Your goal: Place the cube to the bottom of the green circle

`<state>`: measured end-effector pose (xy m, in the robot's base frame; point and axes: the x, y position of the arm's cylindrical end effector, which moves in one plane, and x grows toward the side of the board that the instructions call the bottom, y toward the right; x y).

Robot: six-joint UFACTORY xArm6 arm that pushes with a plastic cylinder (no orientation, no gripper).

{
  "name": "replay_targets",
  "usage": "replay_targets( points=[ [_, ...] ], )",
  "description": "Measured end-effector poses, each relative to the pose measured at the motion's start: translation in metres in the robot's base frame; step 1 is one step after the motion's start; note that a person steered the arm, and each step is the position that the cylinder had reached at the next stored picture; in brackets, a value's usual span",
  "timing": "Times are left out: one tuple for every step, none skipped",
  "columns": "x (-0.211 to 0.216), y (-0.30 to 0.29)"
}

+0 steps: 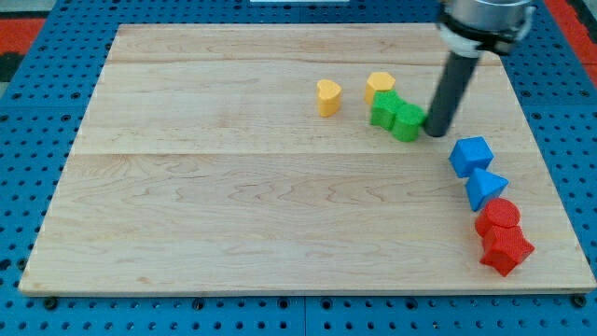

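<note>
Where wooden board [233, 187] ends, blue pegboard [28, 140].

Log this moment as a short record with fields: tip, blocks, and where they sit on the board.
tip: my tip at the view's right of the green blocks, touching or nearly so
green blocks: two pressed together, upper right of the board; shapes unclear
yellow blocks: one just above the green pair, a heart shape to their left
blue blocks: cube, triangle below it
red blocks: two side by side near the lower right edge
surface: wooden board
</note>
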<state>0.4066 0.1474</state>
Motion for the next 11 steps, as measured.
replay_targets(
  points=[
    [0.0,-0.063],
    [0.004,-0.075],
    [0.003,0.009],
    [0.014,0.106],
    [0.062,0.11],
    [0.044,-0.004],
    [0.013,-0.123],
    [0.011,-0.202],
    [0.004,-0.233],
    [-0.004,-0.194],
    [-0.008,-0.155]
  ],
)
